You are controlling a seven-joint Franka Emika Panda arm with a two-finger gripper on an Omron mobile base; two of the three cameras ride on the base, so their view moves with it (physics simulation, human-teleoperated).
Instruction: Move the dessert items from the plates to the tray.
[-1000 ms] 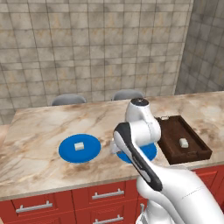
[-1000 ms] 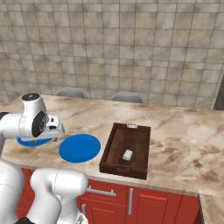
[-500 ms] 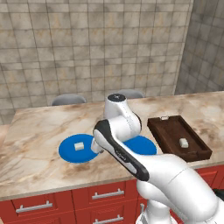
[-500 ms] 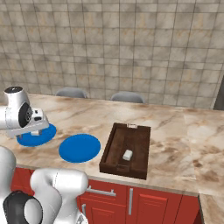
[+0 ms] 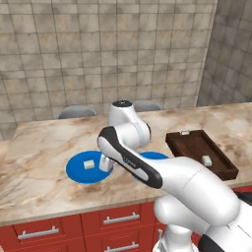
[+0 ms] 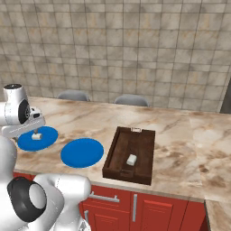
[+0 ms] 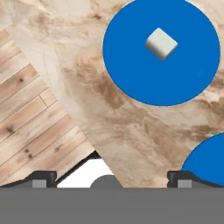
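Observation:
One cream dessert item (image 5: 89, 164) (image 6: 37, 135) (image 7: 161, 43) lies on the left blue plate (image 5: 78, 173) (image 6: 45, 140) (image 7: 131, 65). A second dessert item (image 5: 207, 160) (image 6: 131, 159) lies in the dark brown tray (image 5: 189, 141) (image 6: 118, 153) on the right. Between them the other plate (image 5: 156, 156) (image 6: 82, 152) (image 7: 208, 164) is bare. My gripper (image 5: 105, 163) (image 6: 32, 131) (image 7: 111, 179) hovers above the left plate's near edge, open and holding nothing. In the hand view the cube sits ahead of the fingertips (image 7: 43, 177), well apart from them.
The marble counter (image 5: 44, 147) ends at a front edge over red drawers (image 5: 113, 221). Wooden floor (image 7: 30, 122) shows past that edge. Two grey chair backs (image 5: 76, 112) (image 5: 147, 105) stand behind the counter, below the tiled wall.
The arm has swung left, from near the tray and the bare plate to over the left plate. The gripper stayed open. Both cubes kept their places.

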